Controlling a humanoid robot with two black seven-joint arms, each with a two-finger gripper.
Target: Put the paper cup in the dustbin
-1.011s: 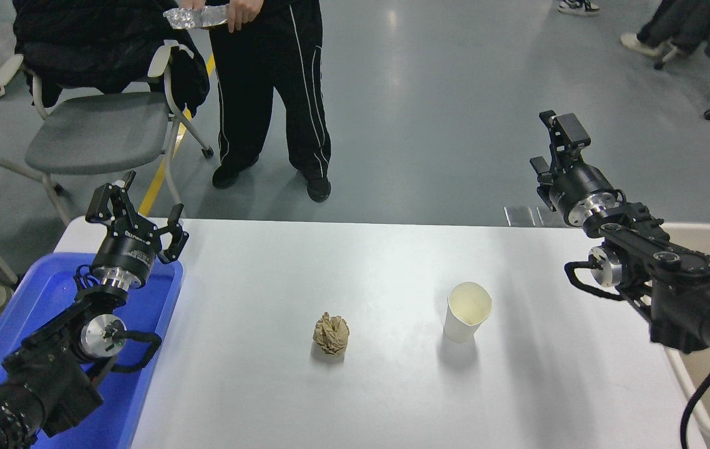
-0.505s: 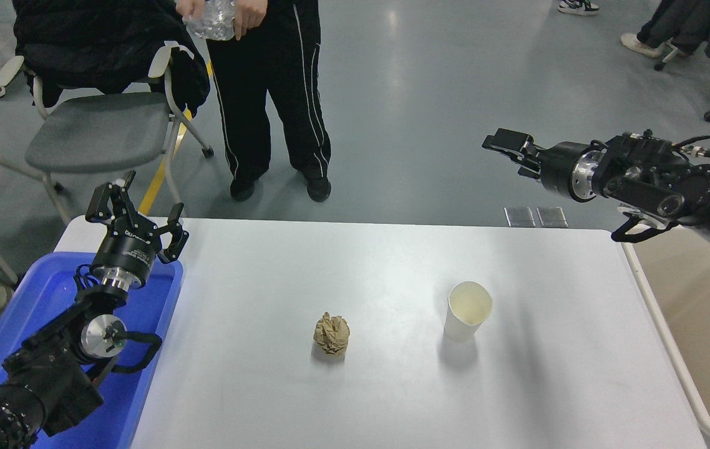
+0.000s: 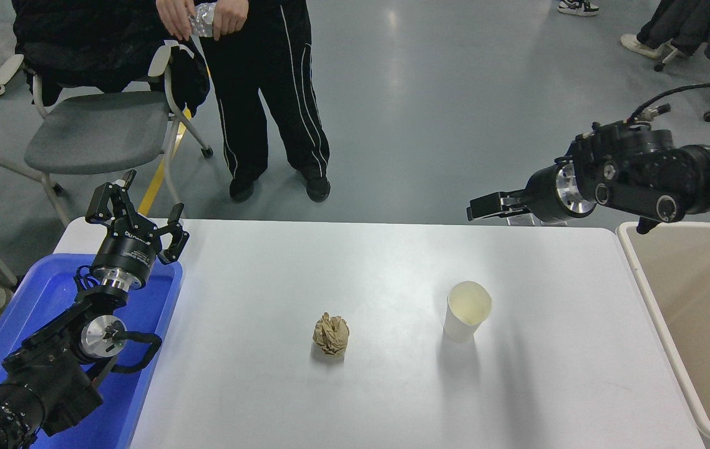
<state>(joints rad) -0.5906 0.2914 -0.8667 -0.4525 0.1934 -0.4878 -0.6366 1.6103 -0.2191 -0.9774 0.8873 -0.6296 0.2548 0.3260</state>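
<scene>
The paper cup (image 3: pixel 467 310) stands upright on the white table (image 3: pixel 392 386), right of centre, its cream inside showing. The beige dustbin (image 3: pixel 637 274) stands off the table's right edge, with only its left part in view. My right gripper (image 3: pixel 483 207) hangs above the table's far edge and points left. It is beyond the cup, well apart from it and holding nothing. The side view does not show whether it is open or shut. My left gripper (image 3: pixel 136 215) is open and empty, parked at the lower left over the blue tray (image 3: pixel 55 288).
A crumpled brown paper ball (image 3: pixel 331 335) sits on the table left of the cup. A person (image 3: pixel 267 93) stands beyond the far edge holding a plastic bottle (image 3: pixel 204 15). A grey chair (image 3: pixel 93 128) stands at the far left.
My right arm has swung from beside the dustbin up and leftward, then dropped lower; the gripper now points left over the table's far edge. The cup, ball and left arm have not moved.
</scene>
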